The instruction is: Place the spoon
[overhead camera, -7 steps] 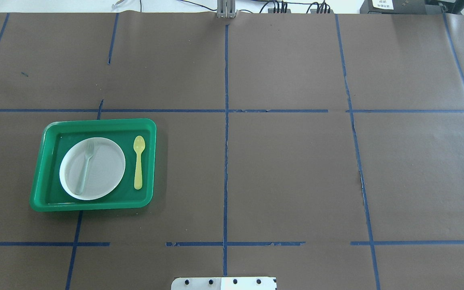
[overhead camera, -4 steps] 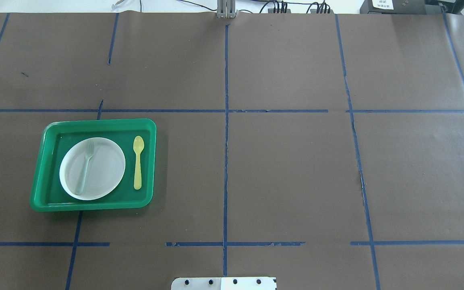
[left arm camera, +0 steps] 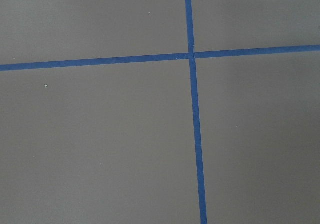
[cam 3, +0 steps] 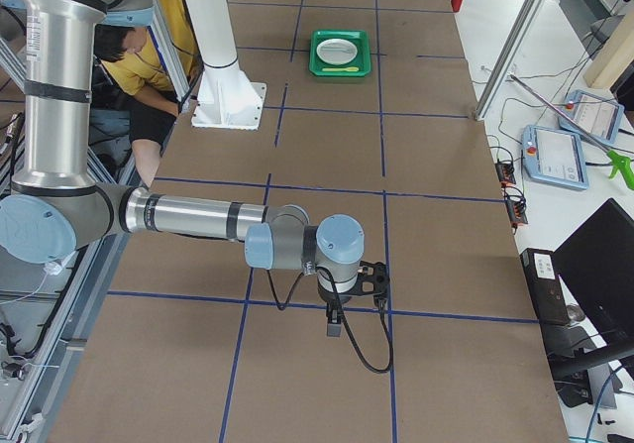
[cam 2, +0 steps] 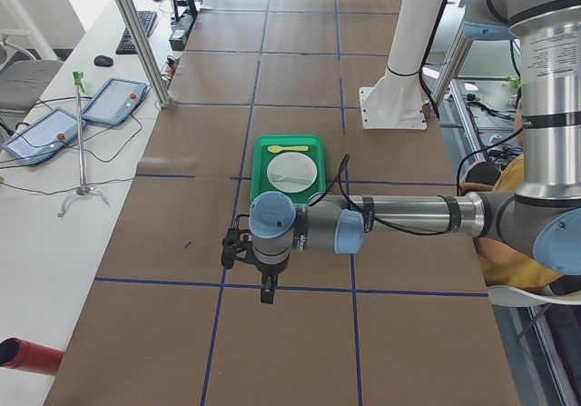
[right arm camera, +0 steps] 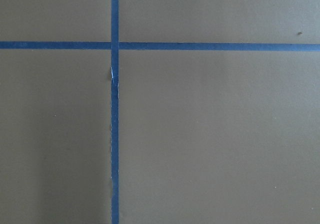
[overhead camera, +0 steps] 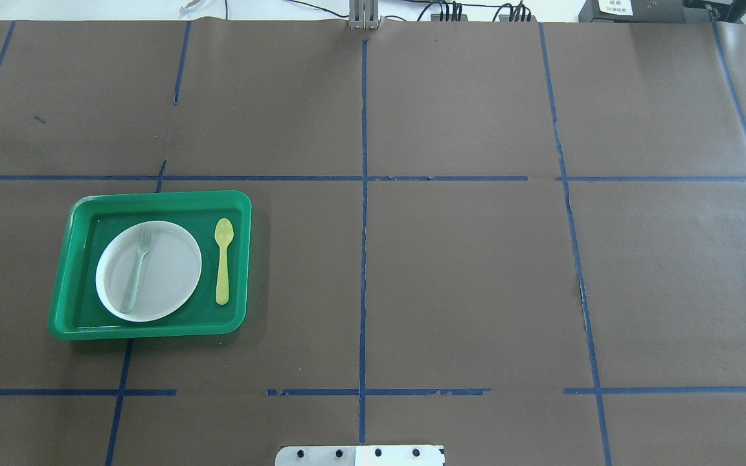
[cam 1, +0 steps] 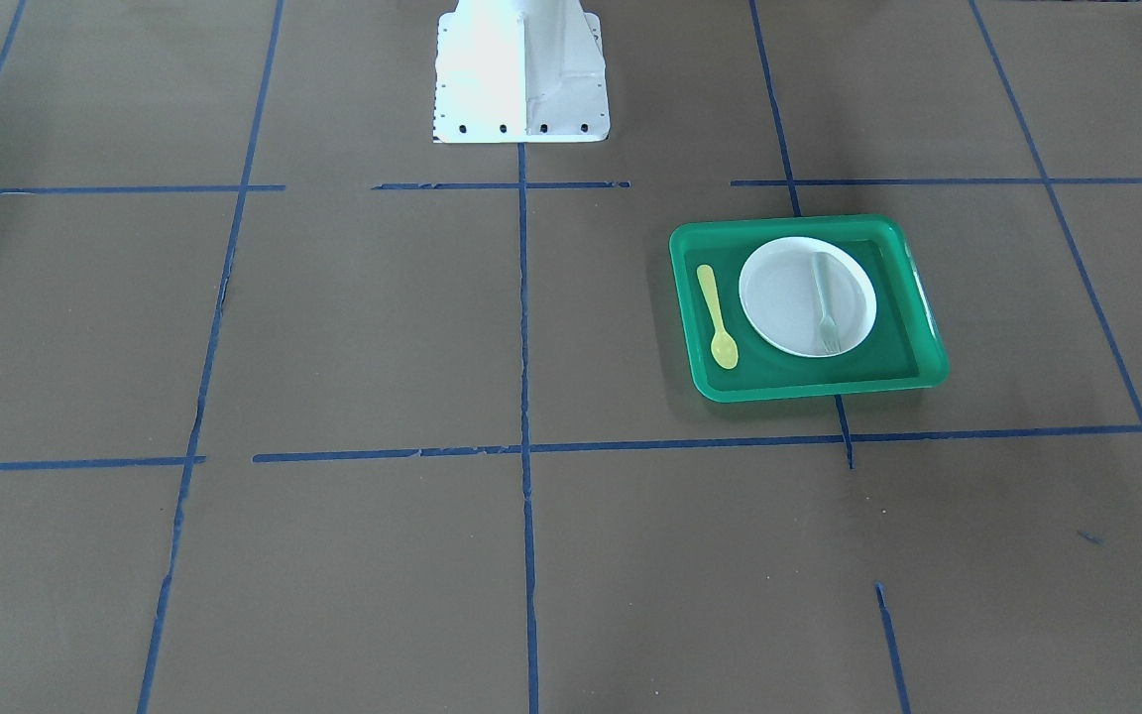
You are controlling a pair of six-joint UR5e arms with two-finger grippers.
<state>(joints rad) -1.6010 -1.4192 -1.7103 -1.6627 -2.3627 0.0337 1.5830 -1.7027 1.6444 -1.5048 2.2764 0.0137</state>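
The pale-yellow spoon point(overhead camera: 222, 262) lies flat in the green tray point(overhead camera: 153, 197), just right of the white plate point(overhead camera: 169, 275). Its bowl points away from the robot. It also shows in the front view point(cam 1: 718, 319). A grey-green fork point(overhead camera: 138, 268) lies on the plate. My left gripper point(cam 2: 266, 292) hangs over bare table well short of the tray and shows only in the left side view. My right gripper point(cam 3: 334, 324) hangs over bare table far from the tray point(cam 3: 341, 52). I cannot tell whether either one is open or shut. Both wrist views show only table and tape.
Brown paper with blue tape lines point(overhead camera: 362, 259) covers the table. The robot's white base point(cam 1: 519, 74) stands at the robot-side edge. A person in yellow point(cam 3: 163, 37) sits behind the robot. Tablets point(cam 2: 113, 99) and cables lie on the side bench.
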